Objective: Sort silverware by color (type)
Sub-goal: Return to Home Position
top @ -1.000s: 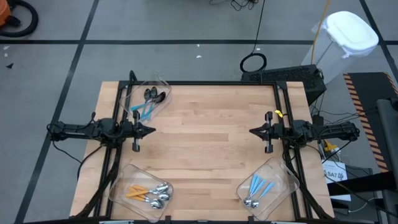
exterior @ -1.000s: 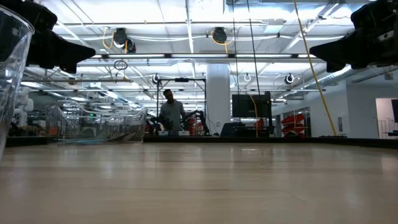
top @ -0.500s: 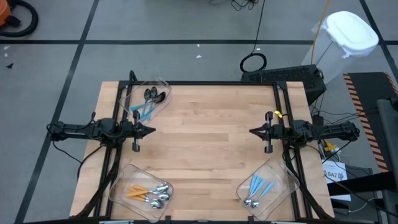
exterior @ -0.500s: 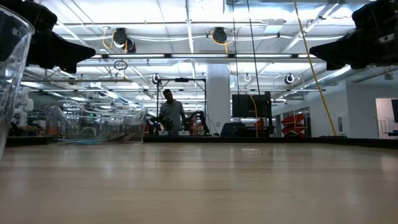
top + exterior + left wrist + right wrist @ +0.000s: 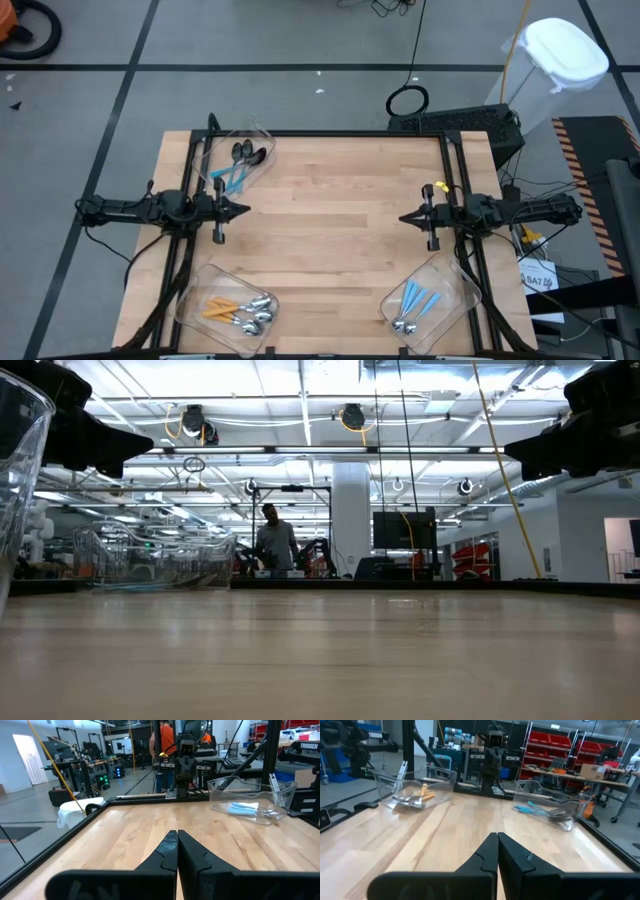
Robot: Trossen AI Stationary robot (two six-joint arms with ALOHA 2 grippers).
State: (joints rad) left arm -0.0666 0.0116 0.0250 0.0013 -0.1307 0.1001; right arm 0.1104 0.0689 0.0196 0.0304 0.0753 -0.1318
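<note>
The silverware lies sorted in three clear bins. Black-bowled spoons with blue handles (image 5: 238,168) are in the far-left bin (image 5: 262,134). Orange-handled silver spoons (image 5: 240,312) fill the near-left bin (image 5: 195,290). Blue-handled silver spoons (image 5: 415,306) lie in the near-right bin (image 5: 455,278). My left gripper (image 5: 244,210) hovers shut at the table's left side, pointing level toward the middle, nothing in it (image 5: 177,840). My right gripper (image 5: 402,217) hovers shut at the right side, facing it, also holding nothing (image 5: 497,842).
Bare wooden tabletop (image 5: 330,230) spreads between the two grippers. Black frame rails (image 5: 330,134) run along the table's edges. A person (image 5: 272,545) stands in the room beyond the far edge. A white bin (image 5: 565,55) stands off the table, far right.
My right gripper has swung slightly toward the table's near edge and dipped a little, still pointing toward the middle. The spoons and bins lie as they were.
</note>
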